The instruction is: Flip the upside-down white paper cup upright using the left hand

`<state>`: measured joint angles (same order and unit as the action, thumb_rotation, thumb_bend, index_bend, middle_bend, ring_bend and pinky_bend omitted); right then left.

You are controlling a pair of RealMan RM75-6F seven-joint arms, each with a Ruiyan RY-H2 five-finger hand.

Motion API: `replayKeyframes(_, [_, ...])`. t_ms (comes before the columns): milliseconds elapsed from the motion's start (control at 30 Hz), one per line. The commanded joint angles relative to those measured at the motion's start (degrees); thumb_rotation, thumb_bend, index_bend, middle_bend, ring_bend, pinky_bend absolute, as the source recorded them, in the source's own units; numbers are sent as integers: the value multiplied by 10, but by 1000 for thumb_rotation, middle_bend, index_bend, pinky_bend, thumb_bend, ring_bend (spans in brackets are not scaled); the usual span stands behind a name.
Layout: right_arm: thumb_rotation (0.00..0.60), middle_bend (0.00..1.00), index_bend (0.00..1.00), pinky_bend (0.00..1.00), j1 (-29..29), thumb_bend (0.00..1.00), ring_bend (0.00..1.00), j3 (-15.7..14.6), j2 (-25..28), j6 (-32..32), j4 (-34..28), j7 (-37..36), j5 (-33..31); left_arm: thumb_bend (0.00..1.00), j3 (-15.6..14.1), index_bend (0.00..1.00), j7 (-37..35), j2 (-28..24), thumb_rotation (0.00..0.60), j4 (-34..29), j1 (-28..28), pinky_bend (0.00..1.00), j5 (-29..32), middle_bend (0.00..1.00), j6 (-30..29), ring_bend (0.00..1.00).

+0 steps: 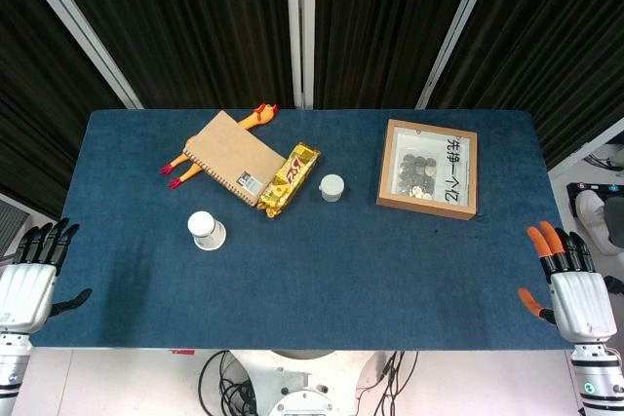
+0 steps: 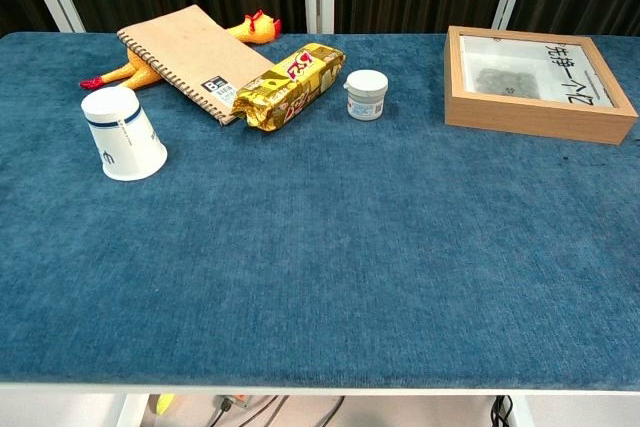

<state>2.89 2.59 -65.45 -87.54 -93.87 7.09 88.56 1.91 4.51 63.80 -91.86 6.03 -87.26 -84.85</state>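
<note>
On blue table, upside-down paper cup; coins inside wooden box.

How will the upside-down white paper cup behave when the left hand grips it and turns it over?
The white paper cup with blue print looks thin-walled, so it is probably light and may crush under a hard squeeze. It stands on its wider rim, so a push would more likely slide it than tip it. If dropped sideways, its tapered shape would probably roll in a curve.

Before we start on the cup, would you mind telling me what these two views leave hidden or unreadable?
- Rubber chicken: middle hidden under the notebook, both views.
- Wooden box contents: head view too small; chest view too blurry.
- Left hand and right hand: absent from chest view.
- Paper cup print: too small.
</note>
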Motion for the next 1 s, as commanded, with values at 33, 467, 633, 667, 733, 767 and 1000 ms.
replayKeyframes(33, [600,0,0,0,1,145,0,1,-1,1,2,0,-1,141,-1,0,-1,2,600,2,0,0,1,0,1,0])
replayKeyframes(467, [600,0,0,0,2,145,0,2,0,3,12,-13,-2,141,-1,0,10,0,600,-11,10,0,-9,0,9,0])
replayKeyframes(633, [600,0,0,0,4,146,0,2,-1,9,11,-11,-3,141,1,0,39,-8,600,-36,30,0,-22,0,31,0])
replayKeyframes(667, [600,0,0,0,5,146,0,3,-2,11,11,-11,-4,141,1,0,49,-10,600,-43,41,0,-27,0,45,0])
replayKeyframes(733, [600,0,0,0,7,146,0,4,-2,13,12,-12,-4,142,4,0,63,-12,600,-55,62,0,-32,0,73,0])
replayKeyframes(767, [600,0,0,0,8,146,0,4,-2,15,12,-12,-5,141,7,0,68,-13,600,-61,73,0,-33,0,88,0])
replayKeyframes(1000, [600,0,0,0,5,145,0,9,3,6,11,-23,-7,141,51,0,151,9,600,-108,179,0,-16,0,204,0])
